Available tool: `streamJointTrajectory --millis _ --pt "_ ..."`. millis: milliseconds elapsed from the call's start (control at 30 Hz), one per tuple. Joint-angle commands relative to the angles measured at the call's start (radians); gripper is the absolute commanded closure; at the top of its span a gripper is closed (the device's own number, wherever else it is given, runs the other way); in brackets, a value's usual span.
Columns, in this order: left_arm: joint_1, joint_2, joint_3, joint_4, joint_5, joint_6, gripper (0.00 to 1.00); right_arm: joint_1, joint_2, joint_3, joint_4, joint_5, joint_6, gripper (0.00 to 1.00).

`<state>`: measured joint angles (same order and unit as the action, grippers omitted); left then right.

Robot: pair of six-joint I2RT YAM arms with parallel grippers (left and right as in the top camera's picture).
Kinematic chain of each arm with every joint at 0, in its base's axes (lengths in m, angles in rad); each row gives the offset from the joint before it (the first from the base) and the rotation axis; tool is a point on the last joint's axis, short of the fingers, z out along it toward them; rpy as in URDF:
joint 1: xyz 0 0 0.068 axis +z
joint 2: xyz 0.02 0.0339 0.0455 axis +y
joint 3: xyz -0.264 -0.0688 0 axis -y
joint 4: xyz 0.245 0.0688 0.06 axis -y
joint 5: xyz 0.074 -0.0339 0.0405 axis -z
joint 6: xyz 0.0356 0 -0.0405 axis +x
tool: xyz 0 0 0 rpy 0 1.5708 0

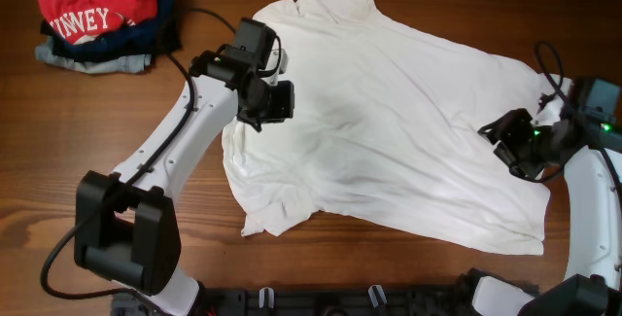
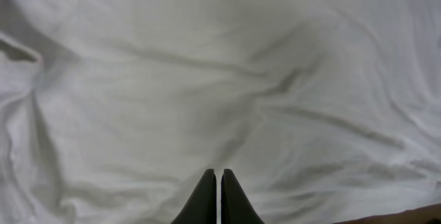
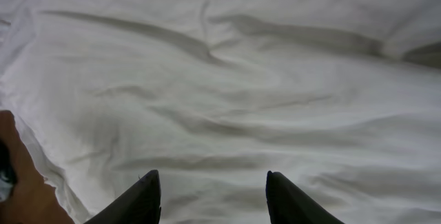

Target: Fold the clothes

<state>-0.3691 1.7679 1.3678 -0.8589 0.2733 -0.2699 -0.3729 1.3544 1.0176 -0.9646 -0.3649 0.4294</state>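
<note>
At far left on the table (image 1: pixel 58 141), a red shirt (image 1: pixel 92 0) with white letters tops a stack (image 1: pixel 97 55) of folded dark and blue garments, well apart from the work. From its base at the near-left edge, the left arm slants up and rightward to the T-shirt's (image 1: pixel 389 131) left edge, with a black cable (image 1: pixel 180 63) trailing beside it. Its wrist bends so that the left gripper (image 1: pixel 275 102) sits over the cloth. The left wrist view shows that gripper (image 2: pixel 218 172) clenched, fingers pressed together, with no fold visible between them.

The T-shirt lies spread flat and wrinkled across the middle and right of the table, white side up. Its long axis runs left to right, sloping toward the near-right corner. One flap points to the far edge and another to the near left.

At the right edge, the right arm rises from the near-right corner and turns leftward. The right gripper (image 1: pixel 513 141) hovers over the T-shirt's right border, jaws parted and holding nothing (image 3: pixel 213 176).
</note>
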Motion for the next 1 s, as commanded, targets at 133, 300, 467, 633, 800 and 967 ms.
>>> streamJointTrajectory --millis 133,300,467,633,800,967 --pt "0.01 0.175 0.005 0.101 -0.039 0.031 0.96 0.059 0.014 -0.005 -0.006 0.014 0.018 0.5" --pt "0.064 0.245 0.005 0.112 -0.066 0.031 0.96 0.059 0.014 -0.005 -0.032 0.018 0.011 0.51" --pt "0.113 0.311 0.005 0.091 -0.093 0.031 0.96 0.059 0.014 -0.005 -0.031 0.036 0.016 0.5" --pt "0.119 0.361 0.005 0.077 -0.215 -0.007 0.96 0.059 0.014 -0.005 -0.032 0.036 0.016 0.5" --pt "0.191 0.361 0.005 0.001 -0.353 -0.083 0.96 0.059 0.014 -0.005 -0.031 0.036 0.015 0.5" --pt "0.319 0.361 -0.034 -0.031 -0.388 -0.117 0.96 0.059 0.014 -0.005 -0.023 0.037 0.015 0.49"
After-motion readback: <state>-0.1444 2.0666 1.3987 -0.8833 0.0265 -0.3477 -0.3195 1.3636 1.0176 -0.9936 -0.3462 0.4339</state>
